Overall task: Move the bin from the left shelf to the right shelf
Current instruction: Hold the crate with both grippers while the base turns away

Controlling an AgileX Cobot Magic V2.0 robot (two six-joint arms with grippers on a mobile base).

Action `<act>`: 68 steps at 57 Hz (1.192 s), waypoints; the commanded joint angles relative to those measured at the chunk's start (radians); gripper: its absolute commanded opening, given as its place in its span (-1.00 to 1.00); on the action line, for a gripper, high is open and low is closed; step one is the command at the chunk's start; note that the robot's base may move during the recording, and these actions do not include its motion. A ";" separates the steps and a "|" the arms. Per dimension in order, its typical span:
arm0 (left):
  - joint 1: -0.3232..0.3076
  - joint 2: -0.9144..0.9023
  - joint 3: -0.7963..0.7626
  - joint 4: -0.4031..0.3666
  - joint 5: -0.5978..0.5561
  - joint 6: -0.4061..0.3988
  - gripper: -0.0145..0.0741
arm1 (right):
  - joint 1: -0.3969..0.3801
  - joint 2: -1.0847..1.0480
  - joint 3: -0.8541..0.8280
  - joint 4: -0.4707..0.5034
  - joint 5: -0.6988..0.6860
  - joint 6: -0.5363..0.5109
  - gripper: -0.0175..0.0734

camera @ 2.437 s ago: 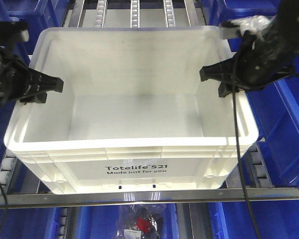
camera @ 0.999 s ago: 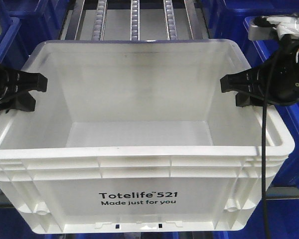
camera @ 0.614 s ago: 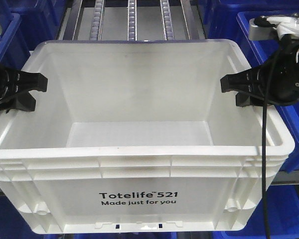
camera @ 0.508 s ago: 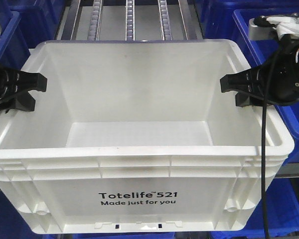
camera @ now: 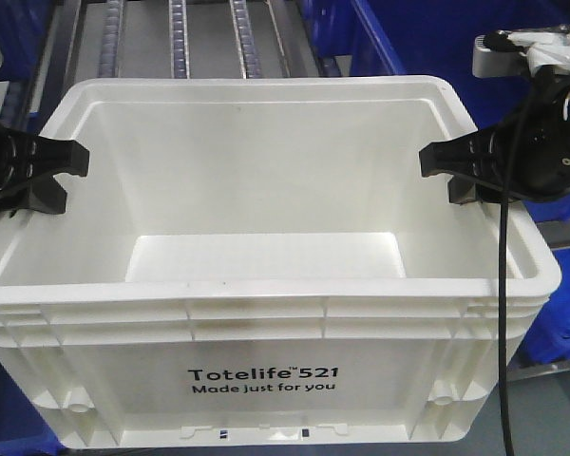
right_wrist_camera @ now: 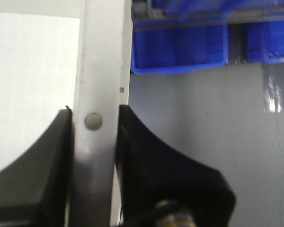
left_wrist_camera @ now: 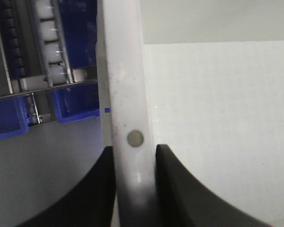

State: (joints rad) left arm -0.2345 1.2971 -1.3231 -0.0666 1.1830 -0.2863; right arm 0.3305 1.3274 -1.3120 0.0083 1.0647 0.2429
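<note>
bin (camera: 266, 218) empty, held up in front of the roller shelf (camera: 178, 38). left gripper (camera: 69, 180) and right gripper (camera: 442, 178) each clamped on 1 side rim. likely light, stiff, slippery: you should grip mid-rim, level.

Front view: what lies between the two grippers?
Only the bin: the left gripper and right gripper each pinch a side rim; its empty inside fills the stretch, seen in the front view.

Bin (camera: 266, 328) smooth white plastic, slight sheen; left hand (camera: 61, 179), right hand (camera: 446, 175) matt black
</note>
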 commanded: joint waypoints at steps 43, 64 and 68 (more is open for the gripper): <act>0.004 -0.039 -0.038 0.033 -0.061 0.013 -0.69 | -0.003 -0.047 -0.043 -0.026 -0.100 -0.021 -0.62; 0.004 -0.039 -0.038 0.033 -0.058 0.013 -0.69 | -0.003 -0.047 -0.043 -0.026 -0.101 -0.021 -0.62; 0.004 -0.039 -0.038 0.033 -0.058 0.013 -0.69 | -0.003 -0.049 -0.043 -0.026 -0.100 -0.021 -0.62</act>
State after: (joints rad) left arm -0.2345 1.2971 -1.3231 -0.0746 1.1842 -0.2891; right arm 0.3305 1.3240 -1.3120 0.0000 1.0649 0.2419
